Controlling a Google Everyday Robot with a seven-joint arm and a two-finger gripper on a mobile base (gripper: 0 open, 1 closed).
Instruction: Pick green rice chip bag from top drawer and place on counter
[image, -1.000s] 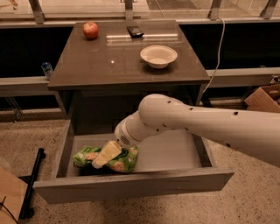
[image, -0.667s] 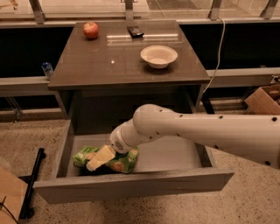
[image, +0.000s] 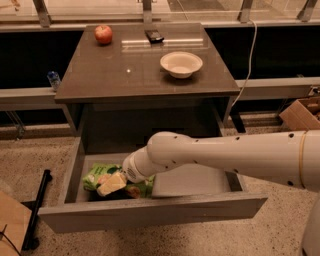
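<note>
The green rice chip bag lies in the left part of the open top drawer, partly under my gripper. My gripper reaches down into the drawer from the right on a long white arm and sits right on the bag, its pale yellow fingertips over the bag's middle. The counter is the grey-brown top of the cabinet behind the drawer.
On the counter stand a white bowl at the right, a red apple at the back left and a small dark object at the back. A cardboard box is at the right, a black bar on the floor at the left.
My arm has shifted a little to the left and lower into the drawer, bringing the gripper further over the green bag. The bag has shifted a little under the gripper.
</note>
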